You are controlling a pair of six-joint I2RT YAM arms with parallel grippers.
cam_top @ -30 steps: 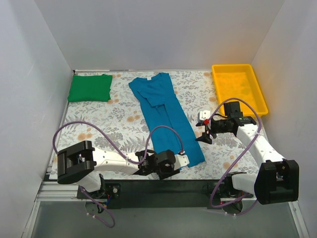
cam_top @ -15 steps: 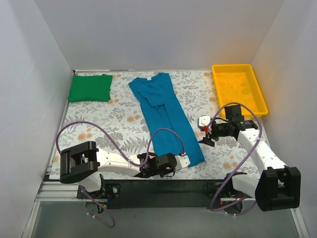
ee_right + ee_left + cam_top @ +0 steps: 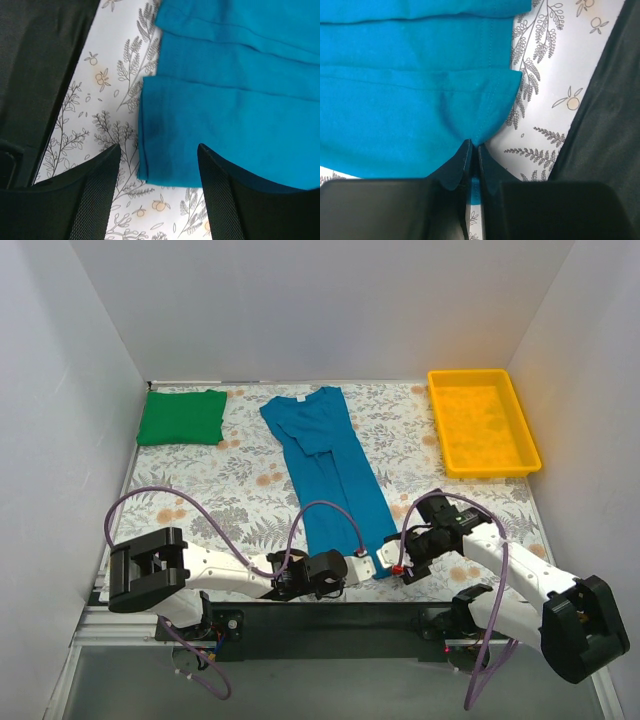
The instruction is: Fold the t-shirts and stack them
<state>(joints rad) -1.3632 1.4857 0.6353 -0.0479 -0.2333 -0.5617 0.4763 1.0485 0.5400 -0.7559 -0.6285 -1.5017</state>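
The teal-blue t-shirt [image 3: 335, 470] lies folded into a long strip, slanting from the back middle toward the table's near edge. My left gripper [image 3: 362, 567] is shut on its near hem; in the left wrist view the fingers [image 3: 474, 150] pinch a puckered fold of the teal-blue cloth [image 3: 410, 100]. My right gripper [image 3: 400, 562] stands open just beside it, at the hem's right corner. Seen from the right wrist, that gripper [image 3: 159, 147] straddles the corner of the teal-blue t-shirt [image 3: 240, 100] without touching it. The green t-shirt [image 3: 182, 417] sits folded at the back left.
A yellow tray [image 3: 482, 420] stands at the back right corner. White walls close in the left, back and right sides. A black strip [image 3: 330, 615] runs along the table's near edge, on the near side of both grippers. The floral cloth [image 3: 210, 490] covers the table.
My left gripper has closed on the teal-blue shirt's near hem. My right arm has swung from the right middle of the table down to the hem's right corner, its jaws slightly narrower.
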